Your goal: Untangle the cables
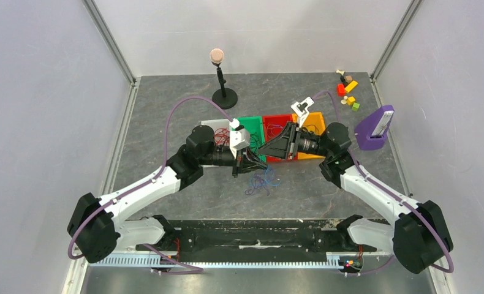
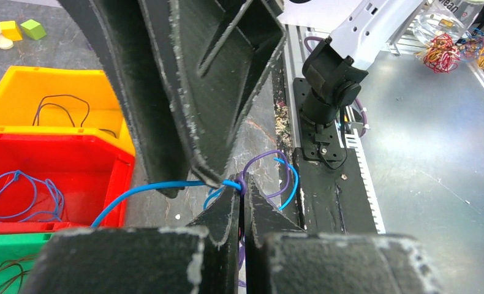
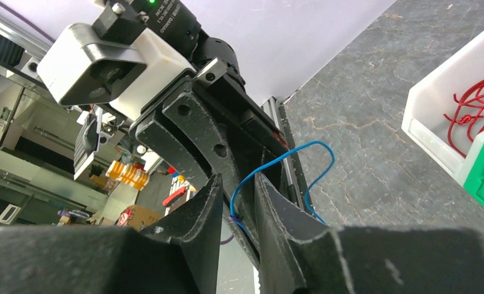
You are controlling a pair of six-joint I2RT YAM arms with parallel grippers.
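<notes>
Left claw (image 2: 242, 187) pinches cables (image 2: 160, 185) beside the bins' (image 2: 74, 160) front edge.

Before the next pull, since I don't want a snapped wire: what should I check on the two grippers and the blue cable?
1. Left gripper shut on the purple cable: ok.
2. Right gripper gripping the blue cable: not ok, jaws apart around it.
3. Blue cable free of purple: not ok, knotted together at the left gripper's tips.
4. Red bin has room: ok, few blue loops inside.
5. Loose tangle free to follow: cannot tell.
</notes>
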